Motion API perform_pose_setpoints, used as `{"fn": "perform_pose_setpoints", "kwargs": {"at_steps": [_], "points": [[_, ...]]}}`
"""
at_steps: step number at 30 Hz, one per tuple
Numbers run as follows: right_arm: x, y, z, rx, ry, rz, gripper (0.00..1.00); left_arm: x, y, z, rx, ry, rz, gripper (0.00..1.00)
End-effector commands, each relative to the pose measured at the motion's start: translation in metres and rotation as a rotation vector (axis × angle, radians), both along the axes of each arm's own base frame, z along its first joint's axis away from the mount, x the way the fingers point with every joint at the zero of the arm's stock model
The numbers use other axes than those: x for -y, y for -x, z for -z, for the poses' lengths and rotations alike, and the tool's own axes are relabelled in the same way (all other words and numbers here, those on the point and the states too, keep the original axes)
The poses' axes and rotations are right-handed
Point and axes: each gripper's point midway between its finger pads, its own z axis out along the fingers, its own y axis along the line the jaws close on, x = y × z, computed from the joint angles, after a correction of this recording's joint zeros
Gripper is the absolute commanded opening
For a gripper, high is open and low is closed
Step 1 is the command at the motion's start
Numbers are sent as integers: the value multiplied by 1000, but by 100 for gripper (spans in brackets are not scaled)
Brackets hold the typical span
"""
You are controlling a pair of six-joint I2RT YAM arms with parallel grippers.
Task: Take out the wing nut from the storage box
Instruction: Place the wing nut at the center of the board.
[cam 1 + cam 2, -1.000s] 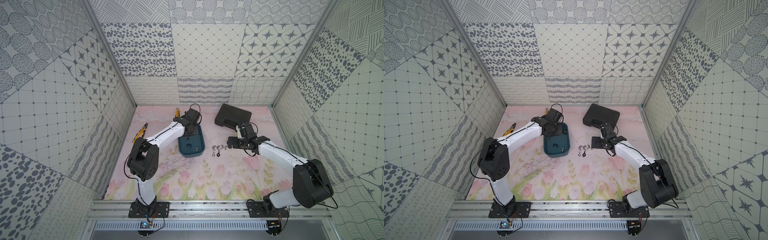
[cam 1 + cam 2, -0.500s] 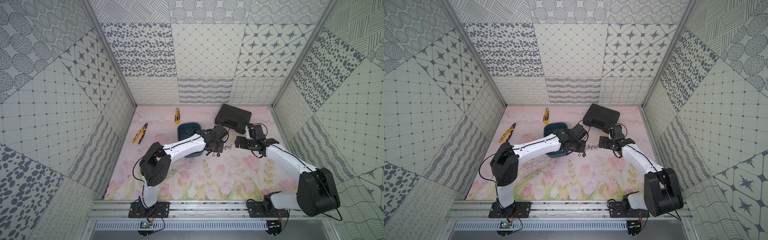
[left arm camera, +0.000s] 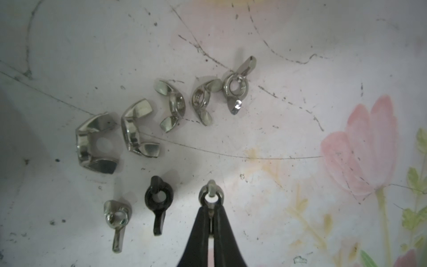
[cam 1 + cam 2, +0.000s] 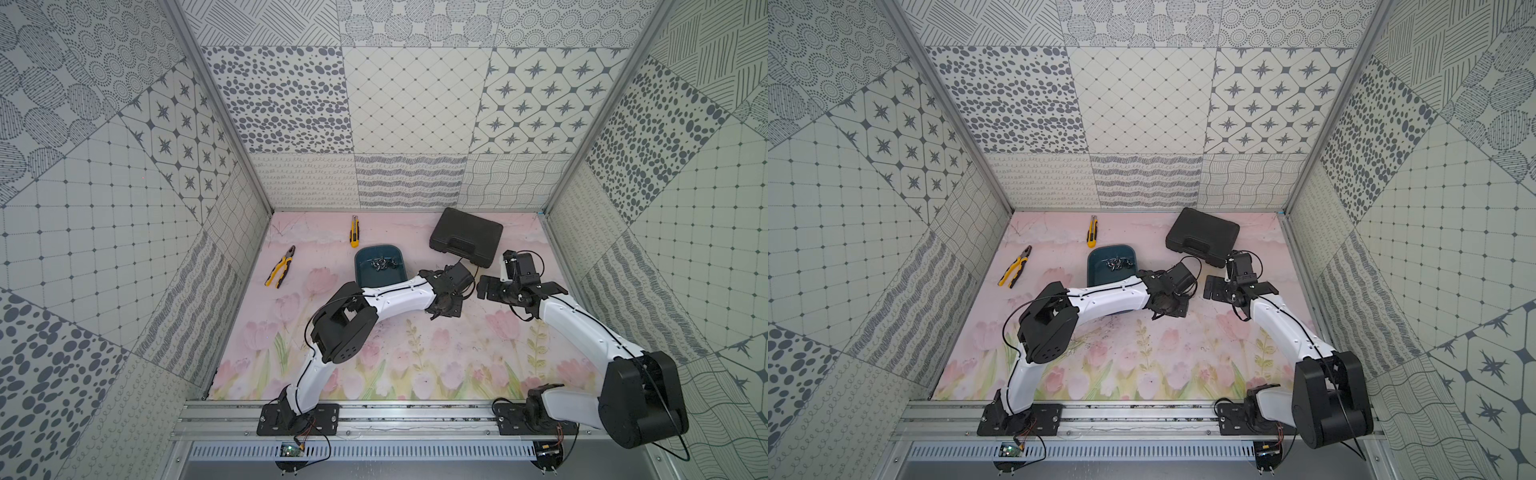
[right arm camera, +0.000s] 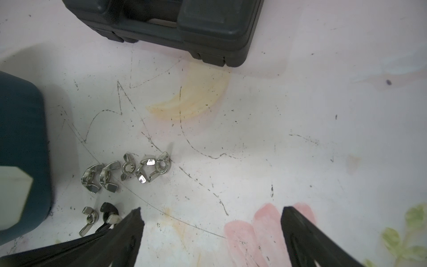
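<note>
Left of centre in a top view, the dark teal, shallow plastic storage box [image 4: 365, 277] is seen on the pink flowered table [image 4: 415, 365]. A cluster of silvery metal nuts [image 4: 382, 264] lies inside its far end, so the emptying is judged unfinished. Further right, in the left wrist view, a group of seven loose nuts [image 3: 172, 105], a black nut [image 3: 158, 201] among them, is laid out on the table outside the box. At lower centre of that view a silvery metal wing nut [image 3: 210, 195] is clamped at the tips of the closed left hand [image 3: 211, 209]. Whether the table is touched cannot be told, and release is judged outstanding. The right hand [image 5: 211, 211] is held wide apart and empty.
</note>
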Motion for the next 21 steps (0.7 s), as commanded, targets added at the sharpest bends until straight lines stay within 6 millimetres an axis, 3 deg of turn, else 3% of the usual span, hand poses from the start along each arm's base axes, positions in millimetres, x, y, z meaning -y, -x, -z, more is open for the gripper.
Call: {"fn": "perform_pose_setpoints", "kwargs": {"at_steps": [1, 10, 21], "points": [[-1, -2, -5, 25, -5, -7, 97, -4, -9, 9, 22, -39, -66, 3], [0, -1, -12, 35, 1, -13, 97, -12, -19, 26, 19, -90, -97, 4], [-2, 3, -17, 43, -14, -19, 97, -27, -16, 30, 5, -144, -127, 17]]}}
